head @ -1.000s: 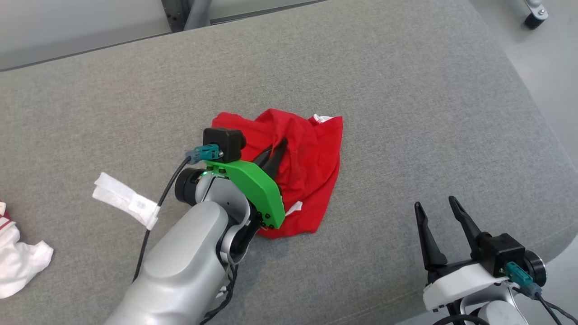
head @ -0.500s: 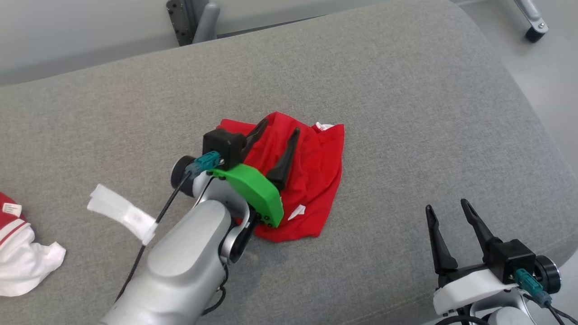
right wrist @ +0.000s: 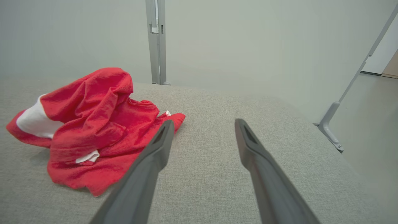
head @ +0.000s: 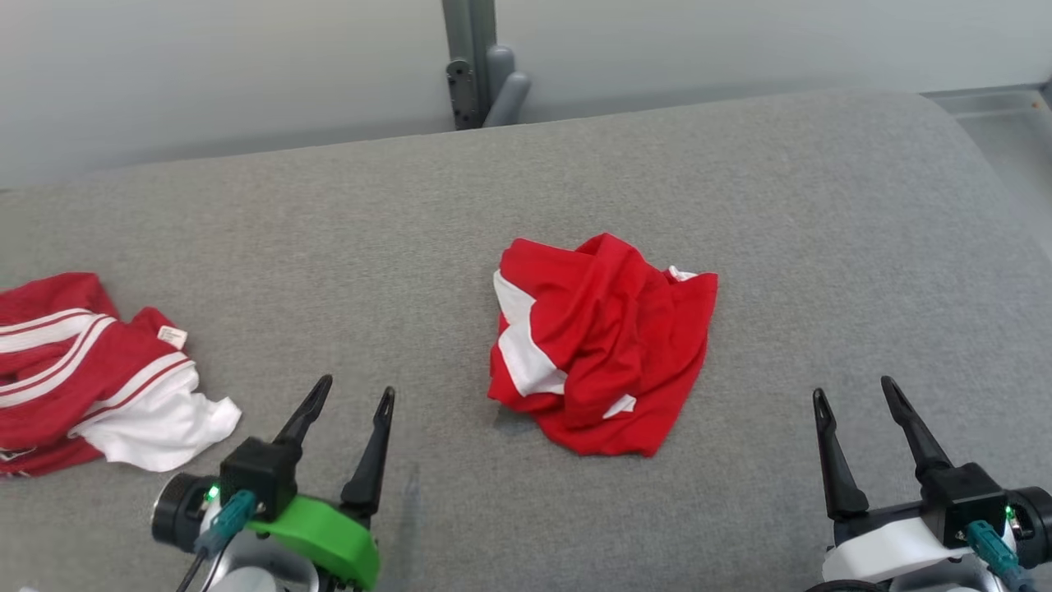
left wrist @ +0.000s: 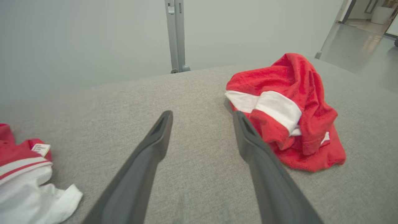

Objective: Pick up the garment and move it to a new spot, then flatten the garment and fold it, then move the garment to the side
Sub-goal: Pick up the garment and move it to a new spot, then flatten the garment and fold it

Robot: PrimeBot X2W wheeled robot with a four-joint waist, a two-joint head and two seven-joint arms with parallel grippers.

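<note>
Withdrawn, my left gripper [head: 357,386] gapes like the right gripper [head: 853,388]; pinching one layer of the garment [head: 604,345] ahead risks bunching.

Grey padded surface [head: 246,230] is spreading across whole head view. Red cloth with white stripes [head: 90,362] is lying crumpled at 9 o'clock edge of surface, small white label [head: 172,336] showing on its 3 o'clock side. Grey metal post [head: 468,57] is standing at 12 o'clock behind surface, against pale wall [head: 205,74]. In right wrist view, slanted metal strut [right wrist: 329,116] is reaching down to floor [right wrist: 373,124] at 3 o'clock.
</note>
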